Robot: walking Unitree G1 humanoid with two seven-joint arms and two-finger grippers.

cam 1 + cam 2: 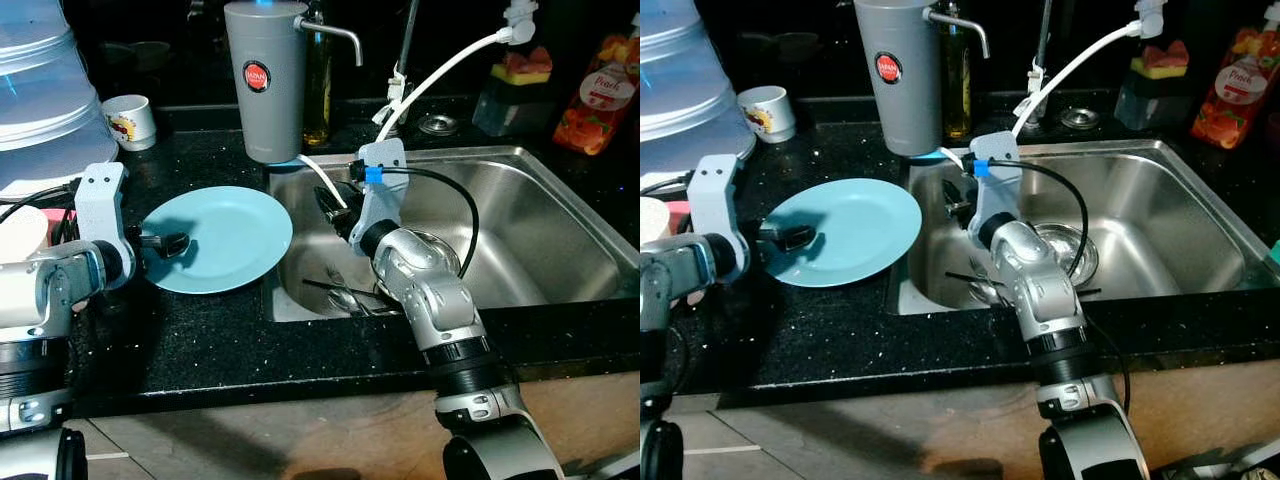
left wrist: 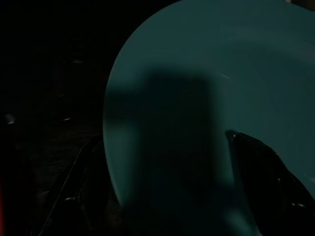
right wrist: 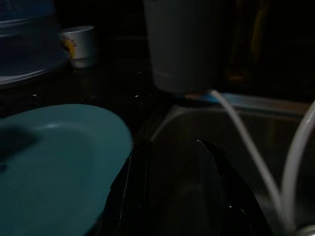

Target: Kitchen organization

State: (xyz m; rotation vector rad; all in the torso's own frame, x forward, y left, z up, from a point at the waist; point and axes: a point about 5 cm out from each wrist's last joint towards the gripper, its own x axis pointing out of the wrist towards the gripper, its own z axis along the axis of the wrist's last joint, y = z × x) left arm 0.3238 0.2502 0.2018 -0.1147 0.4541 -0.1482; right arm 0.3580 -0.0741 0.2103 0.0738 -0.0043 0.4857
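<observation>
Silver left arm bent across the black counter (image 1: pixel 200 340), left gripper (image 1: pixel 165 243) clamped on the left rim of the blue plate (image 1: pixel 225 235); right gripper (image 1: pixel 332 210) parted, empty, reaching over the steel sink (image 1: pixel 540 230), plate just beside.

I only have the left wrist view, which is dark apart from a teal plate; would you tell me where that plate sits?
Observer: The plate lies flat on the black counter, its edge overhanging the steel sink.
Operator: Thank you. Where is the left gripper relative to it?
Observer: The left gripper is over the plate's left rim, one finger above the plate.
Operator: And the right arm, if you would?
Observer: The right gripper reaches over the sink, just past the plate's right edge.
Operator: Anything behind the plate?
Observer: A grey jug stands behind it and a white cup further left.
</observation>
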